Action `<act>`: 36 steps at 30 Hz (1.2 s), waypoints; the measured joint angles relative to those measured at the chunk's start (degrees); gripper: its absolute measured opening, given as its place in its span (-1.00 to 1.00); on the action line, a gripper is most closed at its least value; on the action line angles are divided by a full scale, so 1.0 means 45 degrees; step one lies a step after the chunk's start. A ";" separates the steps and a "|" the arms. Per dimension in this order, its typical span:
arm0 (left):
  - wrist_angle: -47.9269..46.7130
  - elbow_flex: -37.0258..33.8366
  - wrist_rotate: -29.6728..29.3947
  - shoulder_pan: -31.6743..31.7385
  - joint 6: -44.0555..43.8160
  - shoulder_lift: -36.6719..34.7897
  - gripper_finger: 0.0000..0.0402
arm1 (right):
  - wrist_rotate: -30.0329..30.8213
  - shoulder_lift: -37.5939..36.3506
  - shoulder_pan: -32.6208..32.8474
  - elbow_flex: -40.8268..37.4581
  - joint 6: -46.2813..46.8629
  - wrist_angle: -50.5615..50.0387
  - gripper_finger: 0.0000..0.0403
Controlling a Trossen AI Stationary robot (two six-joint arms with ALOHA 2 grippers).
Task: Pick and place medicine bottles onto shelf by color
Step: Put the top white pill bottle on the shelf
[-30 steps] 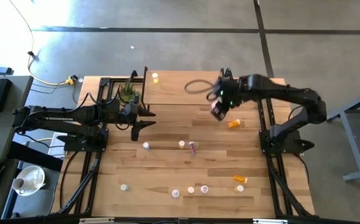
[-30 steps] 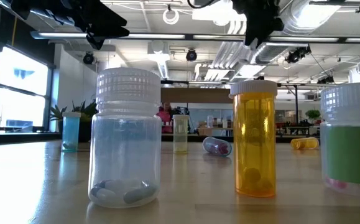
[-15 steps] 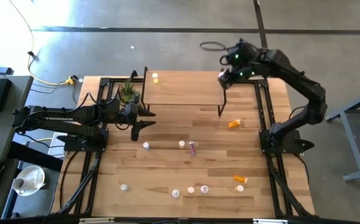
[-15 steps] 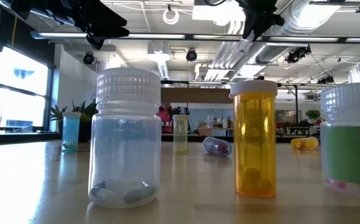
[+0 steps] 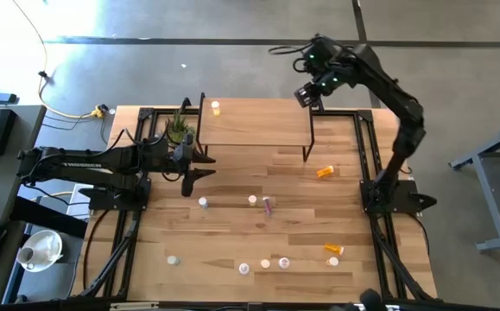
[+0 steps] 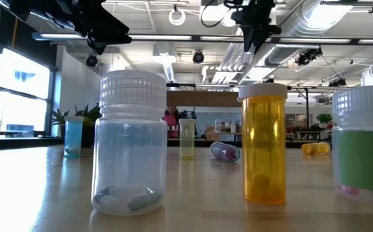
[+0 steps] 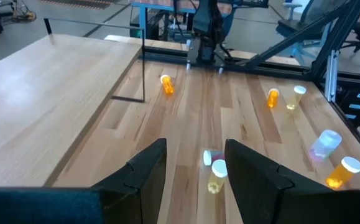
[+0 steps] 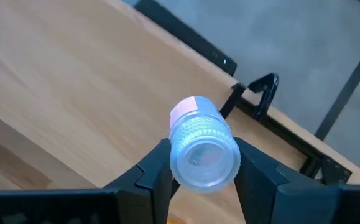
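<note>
The right gripper [image 8: 198, 163] clasped a light, rigid, probably slippery pinkish-white bottle [image 8: 199, 143] just below its ribbed cap, above the shelf [image 5: 250, 121].

Twelve medicine bottles [image 5: 252, 200] show: one on the shelf [image 5: 258, 125], ten on the desk [image 5: 232, 233], three of those orange, and one pink-white bottle [image 8: 201, 146] in the right pincer [image 5: 306, 95]. One potted plant [image 5: 178, 128]; two arms.

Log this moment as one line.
right hand: holding pinkish bottle above shelf corner | left hand: open, empty, waiting
</note>
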 joint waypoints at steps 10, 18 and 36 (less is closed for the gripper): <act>0.0002 0.0000 0.0000 0.0000 0.0000 0.0000 -0.24 | -0.0749 0.1646 0.0061 0.0290 -0.0447 -0.0318 -0.37; 0.0007 0.0000 0.0000 -0.0005 0.0000 0.0000 -0.24 | -0.0755 0.2512 0.0295 0.0285 -0.0662 -0.0271 -0.37; 0.0012 0.0000 -0.0001 -0.0003 0.0005 0.0000 -0.24 | -0.0892 0.3580 0.0282 0.0280 -0.0997 -0.0207 -0.37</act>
